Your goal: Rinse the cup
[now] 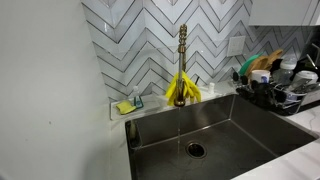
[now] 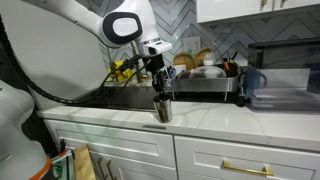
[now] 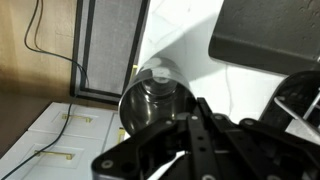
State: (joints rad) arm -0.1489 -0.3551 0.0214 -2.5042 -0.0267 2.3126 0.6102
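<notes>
The faucet [image 1: 182,45] shows fully in an exterior view, the sink basin only partly. The arm [image 2: 75,18] appears only in an exterior view, its gripper [image 2: 159,90] at 12 o'clock holding the rim of 1 steel cup [image 2: 162,110] upright over the counter [image 2: 235,118]; fingers nearly closed.

Yellow gloves [image 1: 181,90] hang at the counter's [image 2: 225,118] back edge, with a sponge [image 1: 125,107] in the corner beside them. A loaded dish rack [image 1: 275,92] fills the far end, a blue jug [image 2: 250,80] near it.

A herringbone-tiled wall [image 1: 210,35] is rising behind the pale countertop [image 2: 235,120]; white cabinets [image 2: 120,155] are standing beneath its front edge.
</notes>
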